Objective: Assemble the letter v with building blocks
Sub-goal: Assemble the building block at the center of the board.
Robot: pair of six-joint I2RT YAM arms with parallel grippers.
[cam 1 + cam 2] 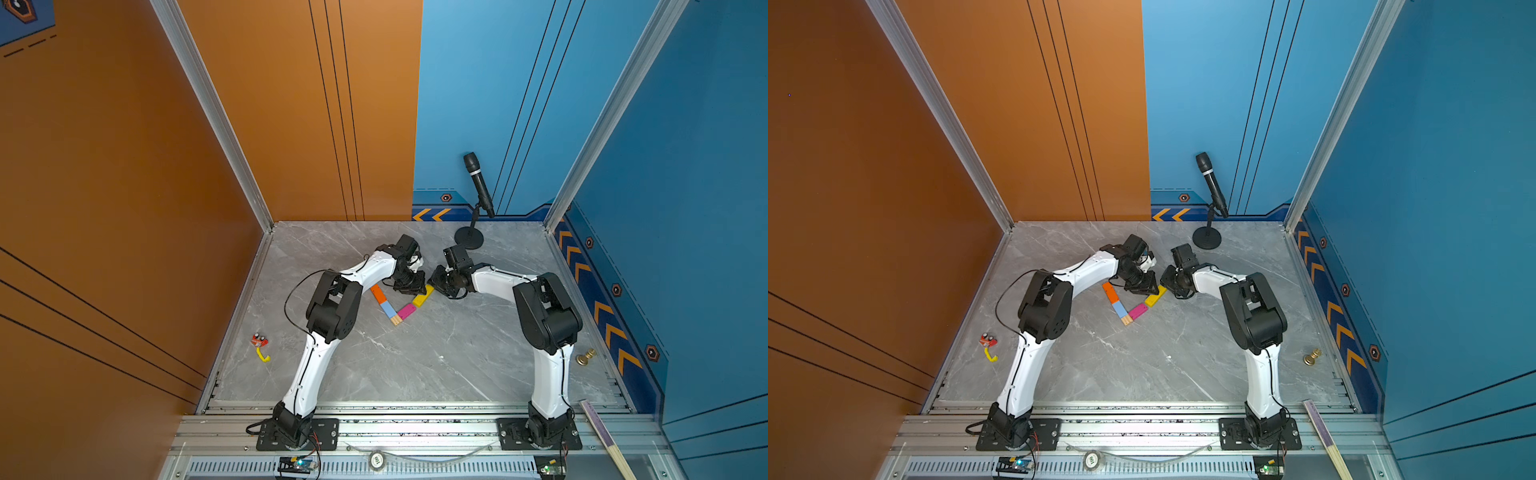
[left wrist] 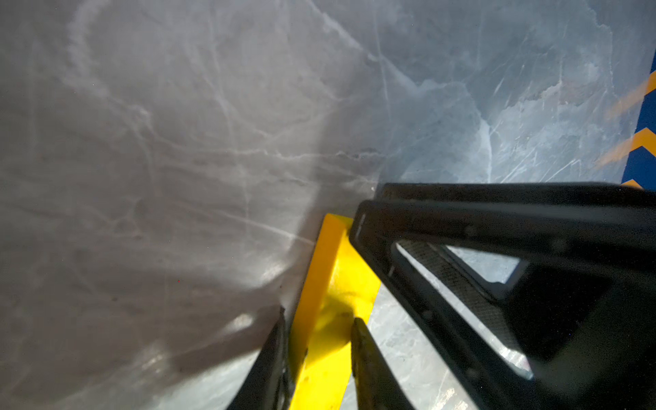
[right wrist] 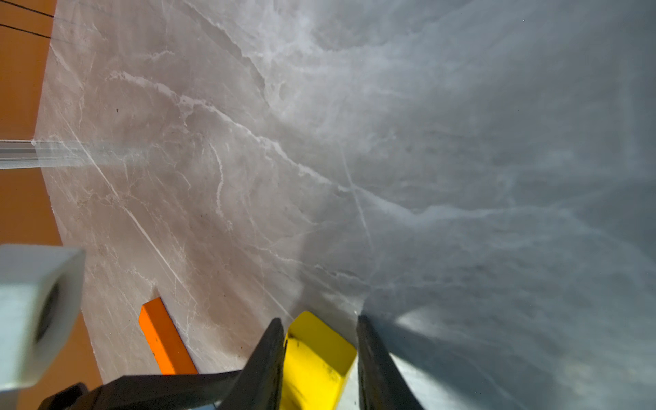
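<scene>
The left claw [image 2: 319, 317] is clamped narrow on the long yellow flat block [image 2: 333, 277], a finger pressed against each long side. The right claw [image 3: 319, 319] straddles the far end of the same block. Its jaws stand narrow, but whether they pinch it cannot be told. The block lies flat on the grey marble counter [image 1: 415, 365], its near end just beside the shorter magenta-pink block [image 1: 406, 311], which meets the small square natural wood block [image 1: 396, 319]. From there the shorter light blue block [image 1: 387, 308] and the long orange block [image 1: 378, 293] run end to end, completing the letter v [image 1: 1126, 320] in both top views.
</scene>
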